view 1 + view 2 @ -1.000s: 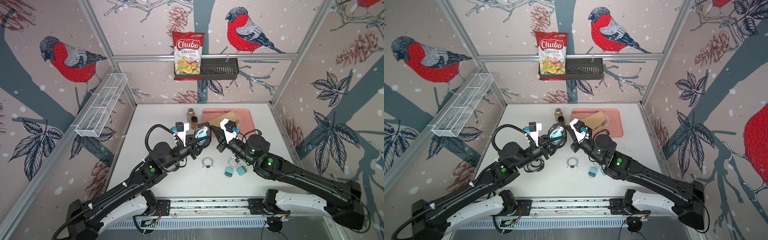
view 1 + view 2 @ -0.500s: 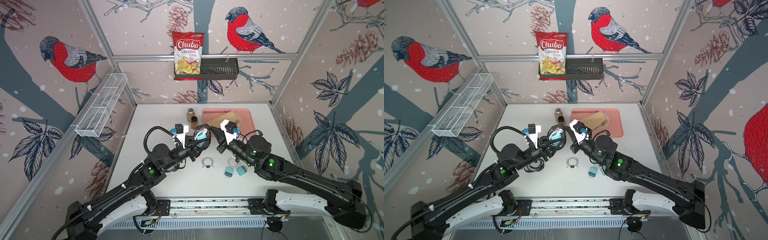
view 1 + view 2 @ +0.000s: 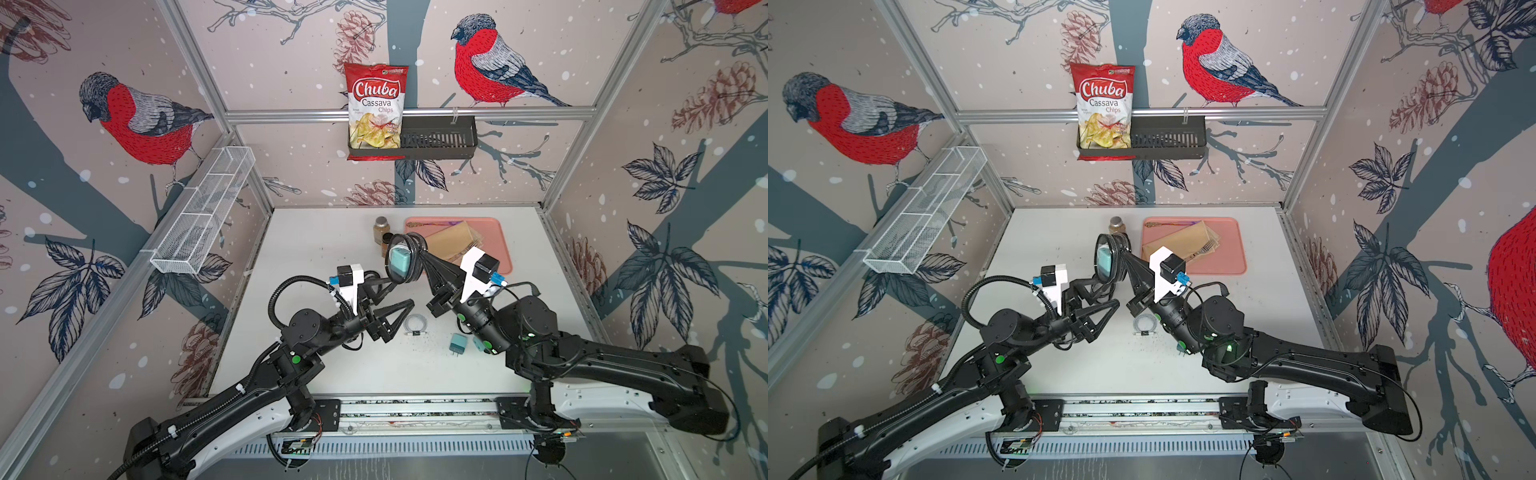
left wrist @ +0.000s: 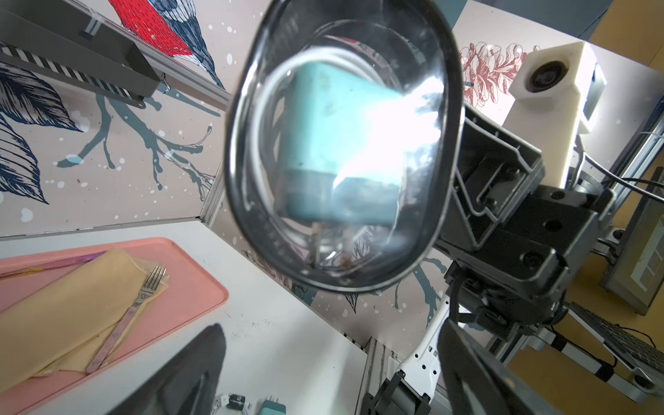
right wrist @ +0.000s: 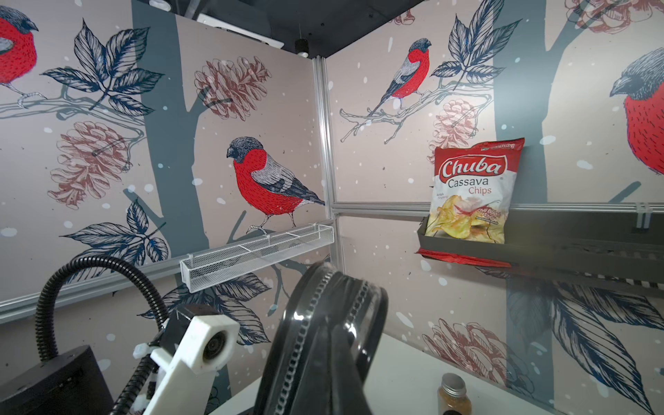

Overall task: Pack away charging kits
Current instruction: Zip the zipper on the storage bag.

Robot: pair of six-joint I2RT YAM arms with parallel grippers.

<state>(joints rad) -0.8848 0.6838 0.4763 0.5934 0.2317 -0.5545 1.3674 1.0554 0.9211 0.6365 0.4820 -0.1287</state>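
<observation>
A clear oval case with a black zip rim hangs on edge above the table's middle. My right gripper is shut on its rim. Inside lie a teal charger and a white cable loop. My left gripper stands open just in front of the case and below it, touching nothing. On the table are a coiled white cable and a loose teal charger. A second teal charger is half hidden by the right arm.
A pink tray at the back right carries a tan napkin and a fork. Two brown spice jars stand left of it, behind the raised case. A black basket with a chips bag hangs on the back wall, a white wire basket on the left wall.
My left gripper has opened wide and drawn back from the case, letting it go. The case stays raised in the right gripper.
</observation>
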